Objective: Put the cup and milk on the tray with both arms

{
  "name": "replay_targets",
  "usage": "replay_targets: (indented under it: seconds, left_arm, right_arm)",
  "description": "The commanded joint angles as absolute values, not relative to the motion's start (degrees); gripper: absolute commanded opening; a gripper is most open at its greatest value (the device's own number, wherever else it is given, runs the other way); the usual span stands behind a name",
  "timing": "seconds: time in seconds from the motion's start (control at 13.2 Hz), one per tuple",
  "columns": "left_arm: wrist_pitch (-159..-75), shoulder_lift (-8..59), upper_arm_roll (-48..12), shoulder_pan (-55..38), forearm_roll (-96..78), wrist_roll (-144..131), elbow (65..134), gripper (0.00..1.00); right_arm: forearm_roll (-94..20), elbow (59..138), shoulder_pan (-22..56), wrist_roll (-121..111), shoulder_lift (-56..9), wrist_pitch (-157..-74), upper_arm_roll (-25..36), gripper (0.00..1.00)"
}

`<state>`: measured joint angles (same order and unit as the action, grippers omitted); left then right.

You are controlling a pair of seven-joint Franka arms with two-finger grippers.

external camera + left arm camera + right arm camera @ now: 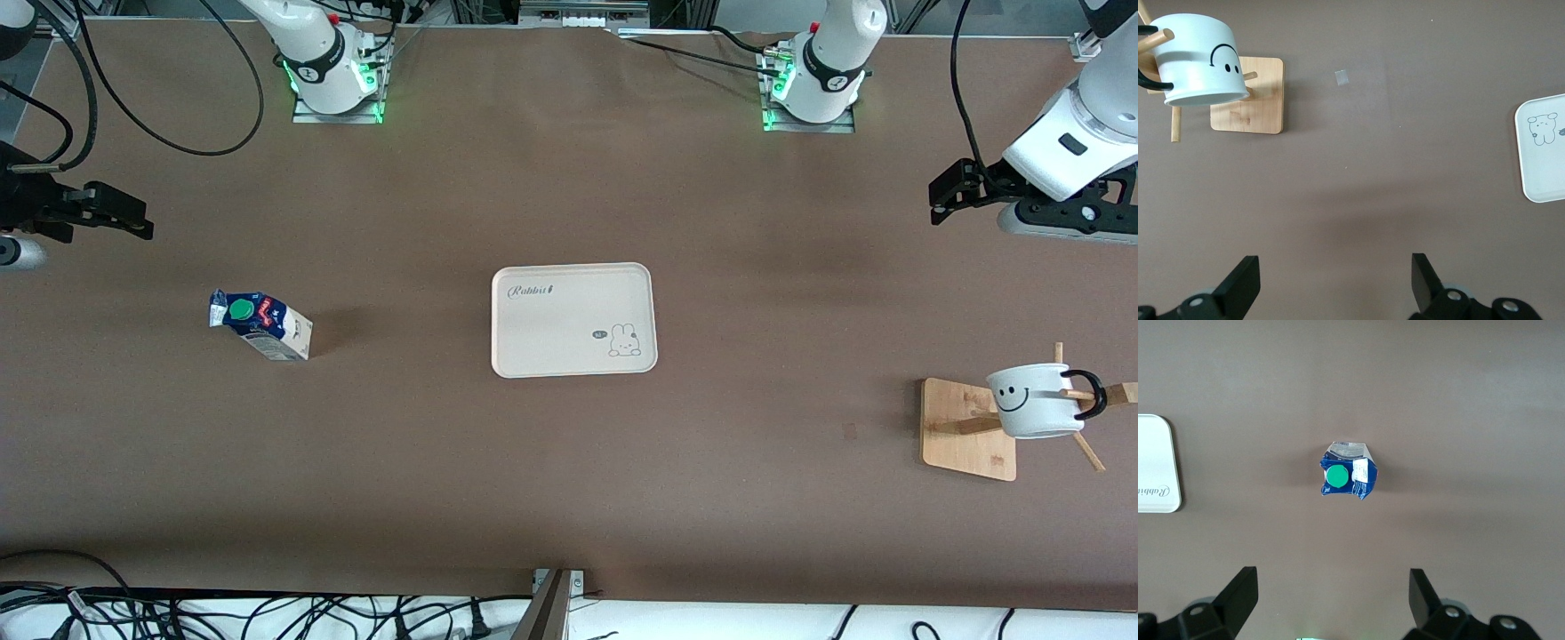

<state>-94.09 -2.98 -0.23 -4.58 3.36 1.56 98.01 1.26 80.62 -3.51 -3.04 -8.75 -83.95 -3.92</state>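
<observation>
The cream tray point(574, 321) with "Rabbit" lettering lies flat at the table's middle. The blue and white milk carton point(260, 324) with a green cap stands toward the right arm's end; it also shows in the right wrist view point(1347, 479). The white smiley cup point(1034, 401) hangs by its black handle on a wooden peg stand toward the left arm's end; it also shows in the left wrist view point(1200, 61). My left gripper point(941, 198) is open and empty, up over bare table. My right gripper point(133, 224) is open and empty, up over bare table.
The peg stand's bamboo square base point(967, 429) sits under the cup, with wooden pegs sticking out. The tray's corner shows in the left wrist view point(1543, 148) and the right wrist view point(1156, 464). Cables lie along the table's edges. Brown table surface lies between the objects.
</observation>
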Motion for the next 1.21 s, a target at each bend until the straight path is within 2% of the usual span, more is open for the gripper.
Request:
replay_targets:
  seconds: [0.0,0.76,0.98,1.14]
  left_arm:
    - [-92.5,-2.0,-0.4,-4.1,2.8,1.5,96.1,1.0]
    - [-92.7,-1.0,-0.4,-4.1,2.7,1.4,94.7,1.0]
    - [-92.6,6.6,-0.4,-4.1,2.6,1.3,87.2,1.0]
    - [-92.7,9.3,-0.4,-4.3,3.1,0.8,85.6,1.0]
  right_arm:
    - [2.0,80.9,-3.2,-3.8,-8.3,-83.8,-4.2,1.0]
    - [1.9,80.9,-3.2,-4.0,-9.8,-82.6,-4.1,1.0]
    - [1.9,80.9,-3.3,-5.5,-13.3,-83.2,-4.1,1.0]
    - [1.8,80.9,-3.4,-8.2,-15.7,-83.8,-4.0,1.0]
